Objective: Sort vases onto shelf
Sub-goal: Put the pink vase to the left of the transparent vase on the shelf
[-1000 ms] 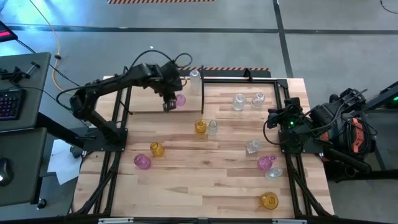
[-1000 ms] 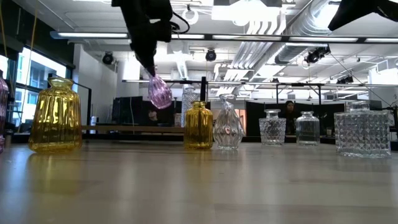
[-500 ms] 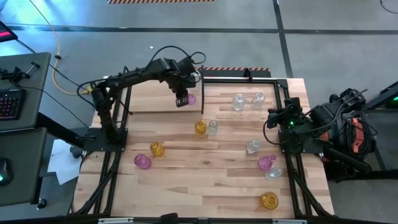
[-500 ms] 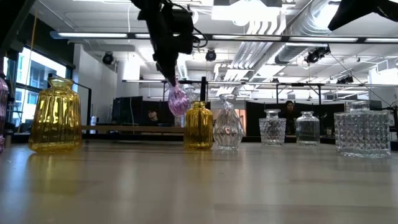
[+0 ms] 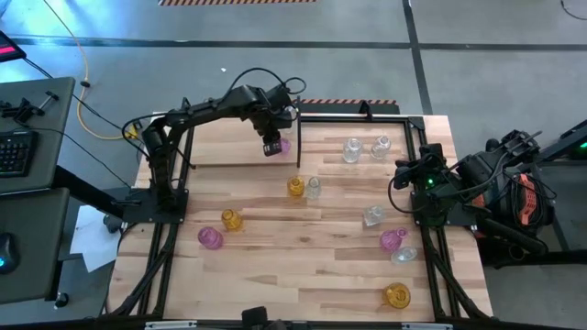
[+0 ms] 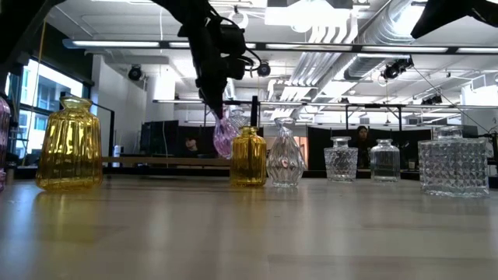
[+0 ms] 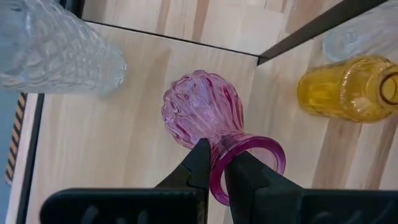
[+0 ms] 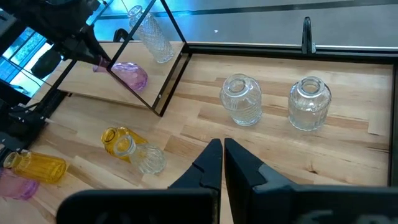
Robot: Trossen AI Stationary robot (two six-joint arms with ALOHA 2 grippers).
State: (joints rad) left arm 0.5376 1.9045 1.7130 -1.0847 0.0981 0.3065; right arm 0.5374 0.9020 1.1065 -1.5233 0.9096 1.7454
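A pink vase [image 5: 283, 145] hangs over the pale board of the shelf [image 5: 220, 148], close to its black divider [image 5: 298, 137], with my left gripper [image 5: 271, 143] shut on it. In the low view the pink vase [image 6: 224, 134] shows low over the board; whether its base touches I cannot tell. A clear vase [image 5: 289, 115] stands on the shelf's far corner. My right gripper [image 8: 222, 163] waits shut at the table's right edge with nothing between its fingers. My left gripper pinches the pink vase's rim [image 7: 219, 169] at one side of the mouth, one finger [image 7: 200, 163] outside the neck and the other finger [image 7: 244, 175] in the mouth. The fingers come steeply from above. The vase hangs tilted below them, its body toward the shelf board.
Loose vases dot the table: a yellow [image 5: 295, 187] and a clear one [image 5: 314, 187] at the middle, two clear ones [image 5: 352, 149] [image 5: 382, 146] at the far right, a yellow [image 5: 231, 219] and a pink one [image 5: 211, 238] on the left, several more near the right edge.
My left gripper has carried the pink vase toward the table's right edge, along the shelf toward its divider, and down closer to the board. It stays shut on the rim, and the vase still hangs tilted below it.
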